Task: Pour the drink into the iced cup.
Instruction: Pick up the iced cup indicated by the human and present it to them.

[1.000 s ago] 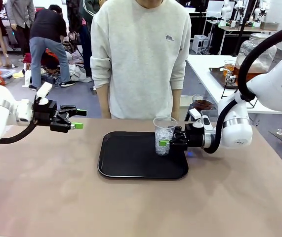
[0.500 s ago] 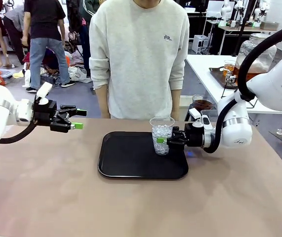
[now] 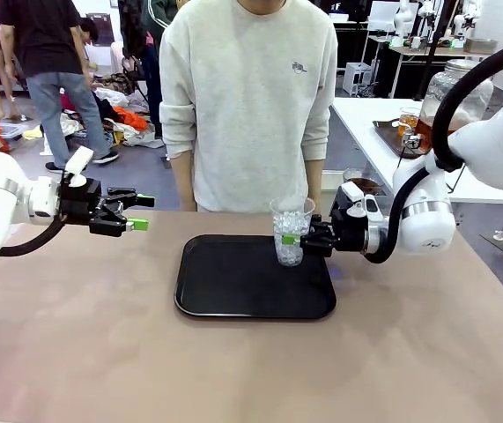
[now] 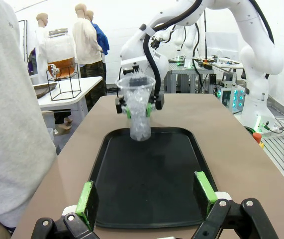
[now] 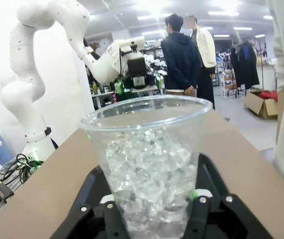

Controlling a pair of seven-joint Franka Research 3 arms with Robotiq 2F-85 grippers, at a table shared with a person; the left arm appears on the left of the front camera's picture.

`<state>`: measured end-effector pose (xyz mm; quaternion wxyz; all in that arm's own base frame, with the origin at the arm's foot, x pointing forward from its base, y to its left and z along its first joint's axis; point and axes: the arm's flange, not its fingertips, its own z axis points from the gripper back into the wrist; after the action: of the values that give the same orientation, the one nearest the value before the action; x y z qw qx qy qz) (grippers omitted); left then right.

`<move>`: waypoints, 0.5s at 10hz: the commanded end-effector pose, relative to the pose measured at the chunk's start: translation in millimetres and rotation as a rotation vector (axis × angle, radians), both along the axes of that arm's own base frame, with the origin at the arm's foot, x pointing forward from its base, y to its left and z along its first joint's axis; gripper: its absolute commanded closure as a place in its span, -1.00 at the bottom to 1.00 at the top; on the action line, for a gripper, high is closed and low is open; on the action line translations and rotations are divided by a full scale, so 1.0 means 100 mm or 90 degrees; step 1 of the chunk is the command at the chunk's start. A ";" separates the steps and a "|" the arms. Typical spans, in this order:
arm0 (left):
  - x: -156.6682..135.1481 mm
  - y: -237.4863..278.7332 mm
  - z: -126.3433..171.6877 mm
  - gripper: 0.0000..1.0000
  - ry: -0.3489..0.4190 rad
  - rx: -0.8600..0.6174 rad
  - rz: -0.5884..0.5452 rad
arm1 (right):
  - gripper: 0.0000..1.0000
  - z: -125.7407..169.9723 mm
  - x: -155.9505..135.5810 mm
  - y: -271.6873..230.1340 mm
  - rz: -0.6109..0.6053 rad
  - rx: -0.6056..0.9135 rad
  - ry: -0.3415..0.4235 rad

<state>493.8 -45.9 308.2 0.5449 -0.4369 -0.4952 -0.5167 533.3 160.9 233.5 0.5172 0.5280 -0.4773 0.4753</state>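
Right tool clamps iced cup | left tool apart | tan table | workshop, probably

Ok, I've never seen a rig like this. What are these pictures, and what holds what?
Two white robot arms share a brown table with a person. One picture comes from a fixed camera facing that person; the others from cameras on each wrist. A black tray lies on the table. The right gripper is shut on a clear cup of ice at the tray's far right corner. The left gripper is open, empty. The amber drink sits in a jar on a side table.
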 end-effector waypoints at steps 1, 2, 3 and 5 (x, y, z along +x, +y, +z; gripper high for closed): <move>0.00 -0.01 0.02 -1.00 0.001 -0.005 0.005 | 0.06 0.36 0.14 -0.07 0.019 0.020 -0.021; 0.00 -0.01 0.02 -1.00 0.001 -0.005 0.005 | 0.06 0.51 0.23 -0.09 0.025 0.030 -0.024; 0.00 -0.01 0.02 -1.00 0.001 -0.005 0.005 | 0.06 0.64 0.32 -0.09 0.034 0.039 -0.024; 0.00 -0.01 0.02 -1.00 0.001 -0.005 0.005 | 0.06 0.86 0.48 -0.07 0.038 0.035 -0.029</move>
<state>493.8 -45.9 308.2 0.5449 -0.4369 -0.4952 -0.5167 571.4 153.1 310.9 0.4794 0.5320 -0.4987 0.4884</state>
